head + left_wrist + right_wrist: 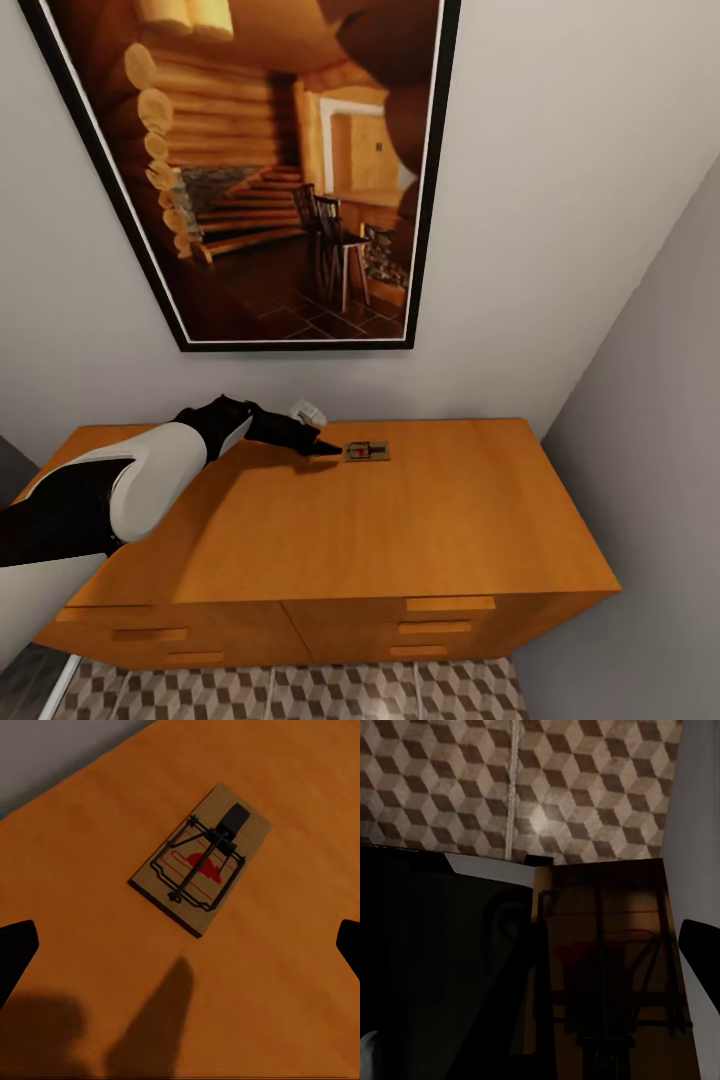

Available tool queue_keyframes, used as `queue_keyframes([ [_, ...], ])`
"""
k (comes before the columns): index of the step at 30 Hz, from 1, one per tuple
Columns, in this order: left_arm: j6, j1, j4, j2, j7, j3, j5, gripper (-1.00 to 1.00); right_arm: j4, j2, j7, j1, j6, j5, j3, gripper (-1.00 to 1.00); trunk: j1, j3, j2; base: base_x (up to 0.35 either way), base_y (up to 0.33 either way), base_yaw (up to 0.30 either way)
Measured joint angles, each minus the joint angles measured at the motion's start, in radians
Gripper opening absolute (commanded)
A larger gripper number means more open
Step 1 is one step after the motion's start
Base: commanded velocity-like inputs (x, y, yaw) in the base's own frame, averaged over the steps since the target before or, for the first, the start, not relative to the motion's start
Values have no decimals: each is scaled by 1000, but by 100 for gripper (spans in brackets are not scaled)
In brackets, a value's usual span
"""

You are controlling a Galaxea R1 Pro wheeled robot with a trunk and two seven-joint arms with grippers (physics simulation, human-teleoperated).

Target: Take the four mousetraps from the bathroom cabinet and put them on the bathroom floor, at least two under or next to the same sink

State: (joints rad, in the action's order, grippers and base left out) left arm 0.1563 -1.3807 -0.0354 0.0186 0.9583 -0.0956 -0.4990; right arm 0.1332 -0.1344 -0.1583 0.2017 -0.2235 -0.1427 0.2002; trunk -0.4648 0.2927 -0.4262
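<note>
Your left gripper (180, 945) hovers, jaws spread, near the mousetrap (367, 451) lying flat on the cabinet (420, 520) top. It looks light and stiff: pinch the board's long edges, clear of the spring bar.

No readable text, labels, brands, numbers or signs anywhere in these views.

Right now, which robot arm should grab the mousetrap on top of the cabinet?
The left. Its gripper is open right beside the mousetrap on the cabinet, fingers either side of it in the wrist view. The right gripper seems already shut on another trap.
</note>
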Motion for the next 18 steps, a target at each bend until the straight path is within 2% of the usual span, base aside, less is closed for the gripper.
queue_keyframes([
  [3,-2,0,-2,1,0,0,-34,100,0,0,0,0,0,0,0,-100,0,0,0,2,0,0],
  [6,-2,0,-2,1,-1,0,-47,100,0,0,0,0,0,1,0,-100,0,0,0,0,0,0],
  [18,-12,1,-2,3,3,0,-60,100,0,0,0,0,0,1,0,-100,0,0,0,0,0,0],
])
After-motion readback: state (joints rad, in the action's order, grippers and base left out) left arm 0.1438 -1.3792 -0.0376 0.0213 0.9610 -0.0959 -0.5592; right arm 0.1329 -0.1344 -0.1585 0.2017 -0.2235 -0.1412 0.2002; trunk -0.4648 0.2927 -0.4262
